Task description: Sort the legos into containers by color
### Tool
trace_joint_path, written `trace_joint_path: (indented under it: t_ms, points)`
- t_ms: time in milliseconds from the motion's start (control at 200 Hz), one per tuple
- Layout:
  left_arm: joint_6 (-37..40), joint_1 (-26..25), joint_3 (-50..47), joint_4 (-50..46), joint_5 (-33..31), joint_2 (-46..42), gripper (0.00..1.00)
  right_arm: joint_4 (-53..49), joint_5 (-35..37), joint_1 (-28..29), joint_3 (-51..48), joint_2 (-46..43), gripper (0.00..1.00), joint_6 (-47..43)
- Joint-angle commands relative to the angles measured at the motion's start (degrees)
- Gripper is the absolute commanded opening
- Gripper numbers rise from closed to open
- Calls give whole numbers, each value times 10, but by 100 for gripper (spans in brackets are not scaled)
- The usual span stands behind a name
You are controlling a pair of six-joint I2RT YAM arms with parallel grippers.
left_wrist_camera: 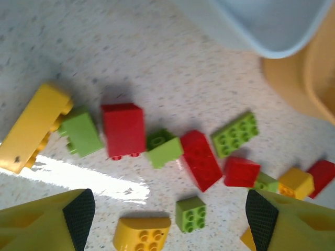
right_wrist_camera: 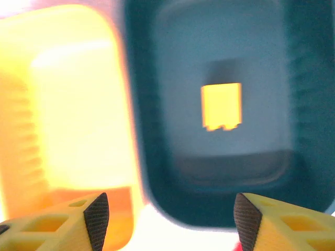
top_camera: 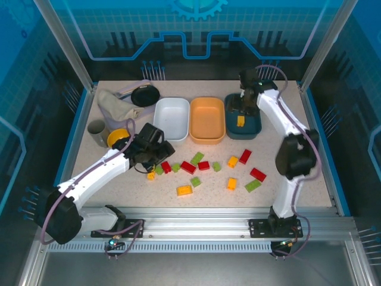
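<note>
The legos lay mostly loose on the table, strewn in a band in front of the containers and between the two arms. One yellow brick lay alone on the floor of the dark teal tray. That tray, the orange tray and the white tray stood side by side along the far middle of the table, their long rims close together. The white and orange floors were bare.

The right gripper hung over the teal tray, jaws apart and holding nothing.

The left gripper hovered low over the left end of the scatter, jaws also apart and clamped on nothing. Under the gap lay a small green brick and a rounded yellow brick. Just beyond them ran a crowded row: a long yellow brick, a green brick against it, and a red brick just beside that. The bricks to the right sat further apart, among them a red one and a green one near the right arm.

Bare tabletop lay along the near edge and at the right rim. The far left corner was cluttered by a yellow bowl, a grey cup, a crumpled cloth and a black round object. The bowl sat just beside the left arm.
</note>
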Motion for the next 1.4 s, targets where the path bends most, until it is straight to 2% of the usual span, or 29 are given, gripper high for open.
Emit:
trace_joint_path:
  t_ms: [0,105,205,330,480,735,900,1035,1395]
  points:
    - [-92,3,-27,8,33,26,80,110,-67,50,-127,-101,70,-31]
    - [-133,4,-57,49,57,52,83,197,-200,84,-242,-187,73,-39]
    - [-157,4,-72,90,61,69,83,227,-244,131,-319,-244,74,-34]
    - [-170,3,-64,102,53,96,82,237,-242,176,-377,-289,74,-10]
    - [-182,3,-58,102,34,123,78,240,-243,185,-408,-311,74,10]
    - [-166,4,-56,121,3,156,67,209,-237,185,-381,-298,74,-14]
    - [-138,7,-45,101,-17,170,53,213,-244,185,-379,-285,73,-9]
    - [-125,14,-50,100,-23,165,45,216,-247,185,-378,-281,73,-4]
    - [-112,11,-46,92,-13,139,34,211,-239,185,-372,-268,73,-4]
